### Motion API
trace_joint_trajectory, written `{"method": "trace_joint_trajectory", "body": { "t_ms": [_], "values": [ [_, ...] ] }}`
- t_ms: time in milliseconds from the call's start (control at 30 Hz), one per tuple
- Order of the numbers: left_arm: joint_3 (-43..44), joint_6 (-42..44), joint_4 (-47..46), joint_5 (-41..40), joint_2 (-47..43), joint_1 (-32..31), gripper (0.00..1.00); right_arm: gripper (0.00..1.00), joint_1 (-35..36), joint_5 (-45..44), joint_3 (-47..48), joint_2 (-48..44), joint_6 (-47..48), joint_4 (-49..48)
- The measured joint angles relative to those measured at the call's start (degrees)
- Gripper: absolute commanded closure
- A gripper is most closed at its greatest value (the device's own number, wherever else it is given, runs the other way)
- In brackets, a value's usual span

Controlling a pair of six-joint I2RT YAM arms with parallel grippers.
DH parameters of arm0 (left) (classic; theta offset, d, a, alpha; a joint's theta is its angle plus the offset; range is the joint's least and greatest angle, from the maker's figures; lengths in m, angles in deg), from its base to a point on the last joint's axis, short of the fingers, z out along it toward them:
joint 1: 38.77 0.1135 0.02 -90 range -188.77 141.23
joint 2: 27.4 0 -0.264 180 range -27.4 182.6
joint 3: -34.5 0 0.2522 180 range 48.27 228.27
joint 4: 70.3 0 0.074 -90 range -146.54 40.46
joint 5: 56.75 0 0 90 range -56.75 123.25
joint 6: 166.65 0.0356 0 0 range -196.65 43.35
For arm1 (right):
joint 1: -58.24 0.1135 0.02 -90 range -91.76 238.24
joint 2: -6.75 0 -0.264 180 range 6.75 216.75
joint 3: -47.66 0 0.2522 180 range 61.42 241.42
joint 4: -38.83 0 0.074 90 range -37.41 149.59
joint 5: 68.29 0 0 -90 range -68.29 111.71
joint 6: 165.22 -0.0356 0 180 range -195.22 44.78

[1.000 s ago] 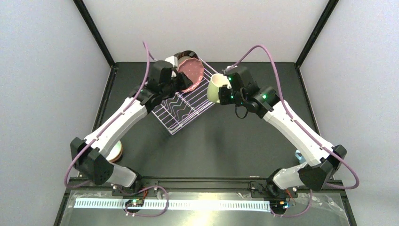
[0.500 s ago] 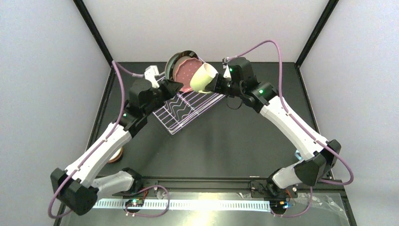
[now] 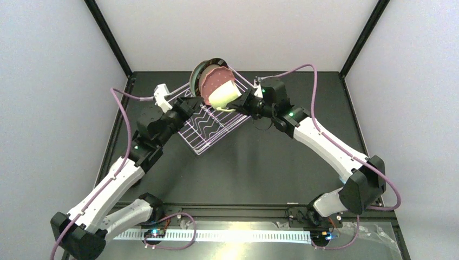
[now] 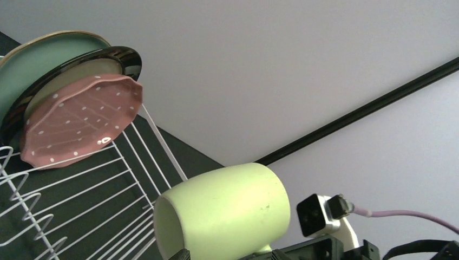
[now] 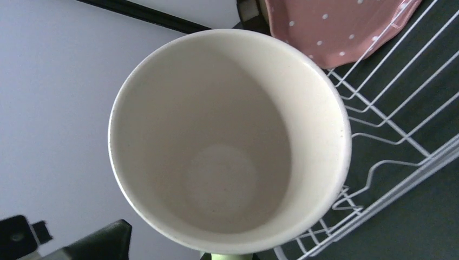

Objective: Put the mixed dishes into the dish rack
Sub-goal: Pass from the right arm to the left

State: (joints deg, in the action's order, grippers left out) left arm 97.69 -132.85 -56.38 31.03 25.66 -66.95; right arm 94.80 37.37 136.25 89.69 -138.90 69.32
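My right gripper (image 3: 242, 103) is shut on the pale green mug (image 3: 222, 95) and holds it tilted above the far part of the white wire dish rack (image 3: 208, 144). The mug fills the right wrist view (image 5: 227, 141), mouth toward the camera, and hides the fingers. The pink speckled plate, the dark-rimmed plate and the mint-green plate stand leaning at the rack's far end. My left gripper (image 3: 190, 104) is open and empty at the rack's left side, just left of the mug (image 4: 227, 214). The pink plate (image 4: 81, 122) shows there too.
The rack sits diagonally on the black table (image 3: 270, 157), with wavy divider wires (image 3: 208, 119) in its middle. Black frame posts (image 3: 108, 38) and grey walls close in the back. The right wrist camera (image 4: 319, 214) is close beside the mug.
My right gripper has carried the mug left, over the rack, and turned it. My left gripper has drawn back from the pink plate toward the rack's left side.
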Motion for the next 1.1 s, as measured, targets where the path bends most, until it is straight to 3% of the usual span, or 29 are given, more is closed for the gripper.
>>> {"method": "trace_joint_trajectory", "body": {
  "t_ms": [567, 1100],
  "values": [
    [-1.92, -5.33, -1.05, 5.51, -1.7, 0.0, 0.09, 1.0, 0.0, 3.26, -3.48, 1.07, -12.15, -19.32],
    [-1.9, -7.32, -3.1, 8.07, 1.62, 0.0, 0.09, 1.0, -0.02, 7.43, -3.06, 5.22, -16.61, -25.27]
  ]
}}
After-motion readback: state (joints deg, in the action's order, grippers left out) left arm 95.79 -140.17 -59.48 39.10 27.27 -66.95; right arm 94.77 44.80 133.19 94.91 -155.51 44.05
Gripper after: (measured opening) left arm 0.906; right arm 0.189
